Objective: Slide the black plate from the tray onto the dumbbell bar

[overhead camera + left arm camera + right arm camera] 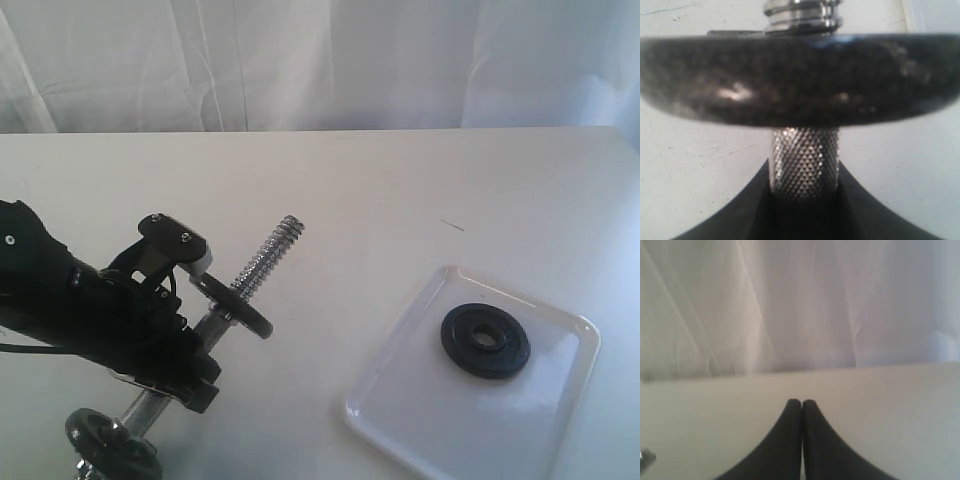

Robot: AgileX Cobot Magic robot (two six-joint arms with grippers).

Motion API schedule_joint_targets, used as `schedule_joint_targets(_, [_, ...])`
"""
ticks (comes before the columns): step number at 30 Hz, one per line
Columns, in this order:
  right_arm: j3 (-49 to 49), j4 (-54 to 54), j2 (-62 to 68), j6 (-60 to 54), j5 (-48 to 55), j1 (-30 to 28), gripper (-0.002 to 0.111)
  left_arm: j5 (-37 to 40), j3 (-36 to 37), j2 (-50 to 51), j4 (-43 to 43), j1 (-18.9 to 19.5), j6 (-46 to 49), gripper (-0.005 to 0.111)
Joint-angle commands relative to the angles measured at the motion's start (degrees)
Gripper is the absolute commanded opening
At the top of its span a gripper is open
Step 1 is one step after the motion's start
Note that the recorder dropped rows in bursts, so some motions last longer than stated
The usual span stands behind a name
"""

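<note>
The black plate (485, 341) lies flat in the white tray (420, 415) at the right front of the table. The dumbbell bar (262, 259) is tilted up at the left, its threaded end free and pointing up and to the right. One black disc (233, 306) sits partway along the bar, another (112, 442) at its low end. My left gripper (190, 350) is shut on the knurled middle (804, 162), just under the disc (800, 80). My right gripper (801, 405) is shut on nothing above the bare table; it does not show in the exterior view.
A white curtain (320, 60) hangs behind the table's far edge. A small dark mark (453, 225) lies on the table beyond the tray. The left arm's black body (60, 300) comes in from the left edge.
</note>
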Motion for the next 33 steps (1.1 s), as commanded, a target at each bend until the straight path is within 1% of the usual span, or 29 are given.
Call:
schedule_joint_targets(1, [-14.70,-1.08,15.88,-8.38,25.34,2.89,0.000,-2.30,-1.80,-3.02,-3.33,-0.03,0.13,0.000])
schedule_joint_targets(3, [-19.99,-1.08,22.45,-8.43,34.00,4.65,0.000,-2.30,-1.80,-3.02,-3.33,-0.03,0.13,0.000])
schedule_joint_targets(5, [-22.71,-1.08,27.11,-9.71,37.22,6.50,0.000,-2.30,-1.80,-3.02,-3.33,-0.03,0.13,0.000])
schedule_joint_targets(9, [-23.58,-1.08,33.22,-11.95,36.96,10.37,0.000,-2.30,-1.80,-3.02,-3.33,-0.03,0.13,0.000])
schedule_joint_targets(12, [-23.58,-1.08,35.50,-13.28,36.04,12.29,0.000,-2.30,-1.80,-3.02,-3.33,-0.03,0.13,0.000])
schedule_joint_targets(17, [-23.58,-1.17,36.79,-12.47,35.73,12.60,0.000,-2.30,-1.80,-3.02,-3.33,-0.03,0.13,0.000])
schedule_joint_targets(20, [-24.12,-4.39,38.99,-10.72,37.17,12.49,0.000,-2.30,-1.80,-3.02,-3.33,-0.03,0.13,0.000])
schedule_joint_targets(22, [-25.51,-7.09,41.99,-8.48,39.42,12.49,0.000,-2.30,-1.80,-3.02,-3.33,-0.03,0.13,0.000])
schedule_joint_targets(27, [-30.57,-6.87,51.62,-8.00,48.94,12.49,0.000,-2.30,-1.80,-3.02,-3.33,-0.03,0.13,0.000])
schedule_joint_targets(30, [-30.99,-6.87,54.88,-7.82,49.73,12.49,0.000,-2.30,-1.80,-3.02,-3.33,-0.03,0.13,0.000])
schedule_joint_targets(32, [-30.99,-6.75,56.12,-6.95,49.63,12.49,0.002,-2.30,-1.80,-3.02,-3.33,-0.03,0.13,0.000])
schedule_joint_targets(33, [-30.99,-6.75,56.56,-6.50,49.39,12.49,0.005,-2.30,-1.80,-3.02,-3.33,-0.03,0.13,0.000])
